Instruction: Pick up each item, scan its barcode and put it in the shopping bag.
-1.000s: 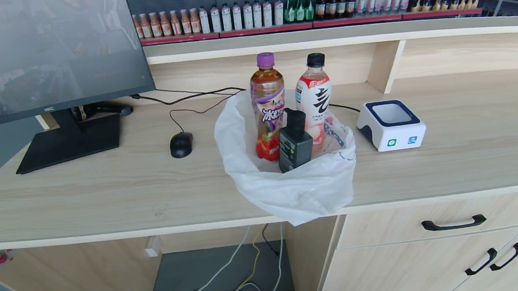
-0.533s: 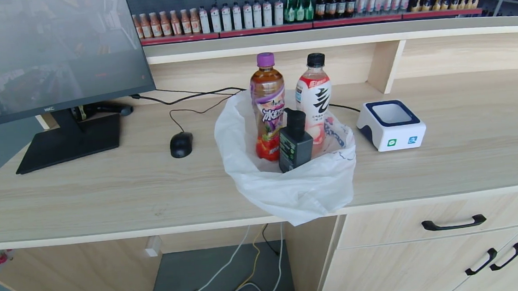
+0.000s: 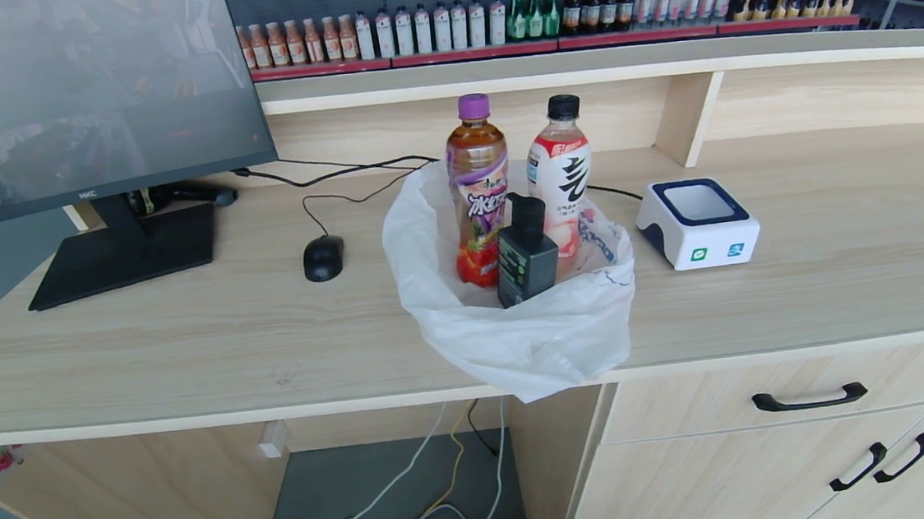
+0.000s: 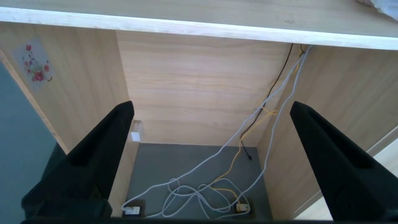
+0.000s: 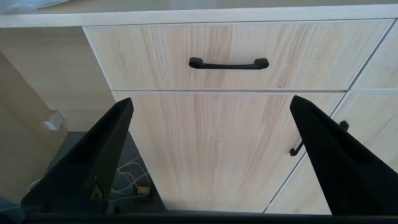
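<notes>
All three bottles (image 3: 479, 192) stand upright in the shopping bag (image 3: 535, 344) at the counter's (image 3: 147, 350) front edge, just beside the scanner (image 3: 699, 228) — seemingly nothing left to scan — while the left gripper (image 4: 211, 162) and right gripper (image 5: 211, 162) hang below that edge, fingers spread apart, holding nothing.

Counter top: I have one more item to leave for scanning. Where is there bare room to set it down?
Widest bare stretch: right of the scanner, out to the right end of the counter. Another: the front edge between monitor stand and shopping bag, nearer than the mouse. Crowded: the bag with its bottles, and the narrow gap between bag and scanner.
</notes>
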`<state>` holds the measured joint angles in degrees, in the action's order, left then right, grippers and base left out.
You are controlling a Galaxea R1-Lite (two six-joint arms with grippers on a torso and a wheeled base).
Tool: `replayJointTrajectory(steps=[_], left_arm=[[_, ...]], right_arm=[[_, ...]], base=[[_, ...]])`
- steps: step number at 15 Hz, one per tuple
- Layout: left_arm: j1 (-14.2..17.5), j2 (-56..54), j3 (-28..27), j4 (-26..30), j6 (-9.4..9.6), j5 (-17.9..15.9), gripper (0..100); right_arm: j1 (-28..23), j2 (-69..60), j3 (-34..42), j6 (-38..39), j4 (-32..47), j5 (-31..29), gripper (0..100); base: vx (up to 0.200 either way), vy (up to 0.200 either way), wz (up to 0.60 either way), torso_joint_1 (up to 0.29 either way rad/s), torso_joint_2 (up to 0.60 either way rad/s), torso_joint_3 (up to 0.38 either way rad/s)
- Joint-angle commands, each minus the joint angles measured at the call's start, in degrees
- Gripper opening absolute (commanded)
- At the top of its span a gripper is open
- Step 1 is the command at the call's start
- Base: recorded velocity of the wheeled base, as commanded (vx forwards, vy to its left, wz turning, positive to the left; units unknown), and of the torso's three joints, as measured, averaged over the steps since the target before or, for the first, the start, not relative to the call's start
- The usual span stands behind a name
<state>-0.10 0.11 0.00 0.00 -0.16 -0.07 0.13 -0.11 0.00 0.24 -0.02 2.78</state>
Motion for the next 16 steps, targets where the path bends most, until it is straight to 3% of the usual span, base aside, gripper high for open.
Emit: replayJointTrajectory(steps=[1,3,12,16], left_arm=[[0.0,0.0,0.0,0.0,-0.02,0.0,100],[0.0,0.0,0.0,0.0,-0.02,0.1,100],[0.0,0.0,0.0,0.0,0.33,0.0,100],[0.0,0.0,0.0,0.0,0.16,0.0,100]], right_arm=[[0.0,0.1,0.0,-0.1,-0.1,-0.1,100],[0.0,0.1,0.0,0.0,0.0,-0.1,100],[0.0,0.1,0.0,-0.1,-0.1,-0.1,100],[0.0,0.1,0.0,-0.1,0.0,-0.1,100]], base=[[0.0,0.0,0.0,0.0,0.0,0.0],[-0.2,0.0,0.0,0.0,0.01,0.002],[0.0,0.0,0.0,0.0,0.0,0.0],[0.0,-0.2,0.0,0.002,0.0,-0.001]])
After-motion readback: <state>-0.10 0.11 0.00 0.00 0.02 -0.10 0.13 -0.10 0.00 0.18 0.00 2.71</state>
